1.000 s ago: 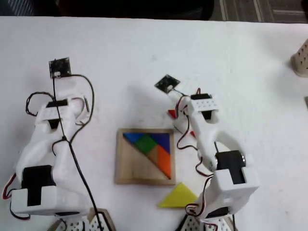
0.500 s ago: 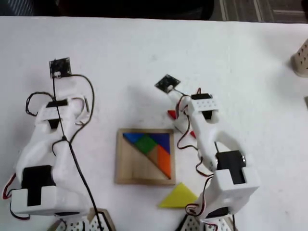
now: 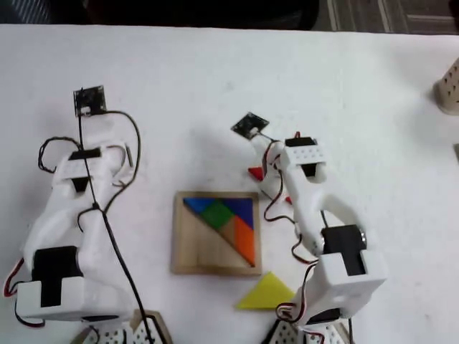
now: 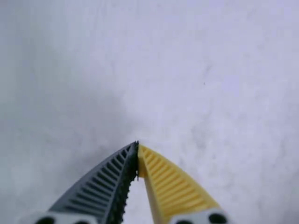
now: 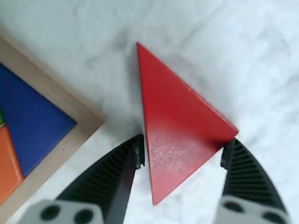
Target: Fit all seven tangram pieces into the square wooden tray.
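The square wooden tray (image 3: pixel 193 247) lies between the two arms, its upper right half holding blue, green and orange pieces (image 3: pixel 233 218). A yellow triangle (image 3: pixel 267 292) rests on the table just below the tray's lower right corner. A red triangle (image 5: pixel 180 126) lies flat beside the tray's corner (image 5: pixel 70 135). My right gripper (image 5: pixel 184 151) is open, one finger on each side of the red triangle and close to its edges. In the high view the red triangle (image 3: pixel 254 172) peeks out from under the right arm (image 3: pixel 308 186). My left gripper (image 4: pixel 137 145) is shut on nothing, over bare white table.
The left arm (image 3: pixel 79 179) stands left of the tray, with a black cable trailing down past it. A pale pegged wooden object (image 3: pixel 448 86) sits at the far right edge. Open white table stretches behind both arms.
The right arm's wrist has barely moved. The red triangle has shifted slightly; the left arm and the other pieces have not moved.
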`<state>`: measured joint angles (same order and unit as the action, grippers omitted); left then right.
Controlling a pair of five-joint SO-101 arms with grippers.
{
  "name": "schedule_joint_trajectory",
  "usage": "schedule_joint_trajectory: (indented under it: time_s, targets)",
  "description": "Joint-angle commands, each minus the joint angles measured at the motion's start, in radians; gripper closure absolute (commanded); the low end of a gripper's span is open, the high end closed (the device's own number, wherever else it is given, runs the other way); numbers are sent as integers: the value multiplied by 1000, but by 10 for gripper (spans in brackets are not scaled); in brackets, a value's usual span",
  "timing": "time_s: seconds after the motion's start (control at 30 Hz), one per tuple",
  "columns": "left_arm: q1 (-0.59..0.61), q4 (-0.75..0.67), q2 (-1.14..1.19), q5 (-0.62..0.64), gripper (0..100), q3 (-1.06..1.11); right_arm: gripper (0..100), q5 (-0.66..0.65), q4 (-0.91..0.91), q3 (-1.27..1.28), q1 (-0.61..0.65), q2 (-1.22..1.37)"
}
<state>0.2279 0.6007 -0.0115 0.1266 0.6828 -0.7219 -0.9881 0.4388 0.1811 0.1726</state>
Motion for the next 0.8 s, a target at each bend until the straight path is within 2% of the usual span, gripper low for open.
schedule_joint_trajectory:
  time_s: [0.0,0.17,0.33,0.77]
  targets:
    - [12,-20,-2,-8,972,-43,742,-5,-13,-18,-2,-81]
    - [12,-20,-2,-8,972,-43,735,-5,10,-28,-7,-93]
    - [12,-20,-2,-8,972,-43,623,-3,45,-29,-2,-48]
    - [12,-20,-2,-8,972,-41,636,-12,64,-124,2,111]
